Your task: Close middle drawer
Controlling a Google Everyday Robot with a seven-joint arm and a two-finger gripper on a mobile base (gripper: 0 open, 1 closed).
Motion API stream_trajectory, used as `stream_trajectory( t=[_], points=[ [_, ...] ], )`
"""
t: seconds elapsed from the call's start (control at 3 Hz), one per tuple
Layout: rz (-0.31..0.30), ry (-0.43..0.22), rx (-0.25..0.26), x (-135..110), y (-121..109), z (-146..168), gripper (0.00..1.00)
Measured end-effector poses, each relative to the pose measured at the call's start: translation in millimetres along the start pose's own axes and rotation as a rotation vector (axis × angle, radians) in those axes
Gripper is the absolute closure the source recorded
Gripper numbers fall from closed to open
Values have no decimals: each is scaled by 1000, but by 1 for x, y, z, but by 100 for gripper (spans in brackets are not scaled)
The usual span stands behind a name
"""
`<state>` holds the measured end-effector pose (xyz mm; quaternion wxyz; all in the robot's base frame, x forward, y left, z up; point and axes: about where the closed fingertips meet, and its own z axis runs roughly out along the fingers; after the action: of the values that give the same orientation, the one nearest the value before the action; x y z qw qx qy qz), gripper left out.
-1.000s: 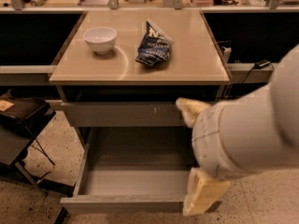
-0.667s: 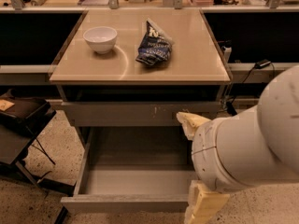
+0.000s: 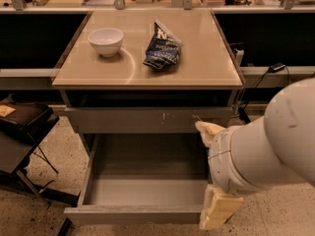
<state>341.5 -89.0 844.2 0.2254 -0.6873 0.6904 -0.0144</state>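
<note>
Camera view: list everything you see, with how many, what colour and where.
table: one, beige, centre.
bowl: one, white, on the table, left.
bag: one, dark blue, crumpled, on the table right of the bowl.
top drawer: one, grey, scratched front, shut, under the tabletop.
middle drawer: one, grey, pulled far out below it.
stand: one, black, low, far left.
cables: some, dark, right of the table.
arm: one, white, lower right.
gripper: one, cream fingers open, at the middle drawer's right side.
</note>
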Motion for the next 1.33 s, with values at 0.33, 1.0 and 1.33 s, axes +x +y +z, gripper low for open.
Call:
stream_trajectory(
  t=[0.33,1.0,1.33],
  points=[
    [170,49,-6,82,-19,77,0],
    [353,71,-39,174,-21,173,0],
    [341,50,-49,170,-3,187,0]
  ],
)
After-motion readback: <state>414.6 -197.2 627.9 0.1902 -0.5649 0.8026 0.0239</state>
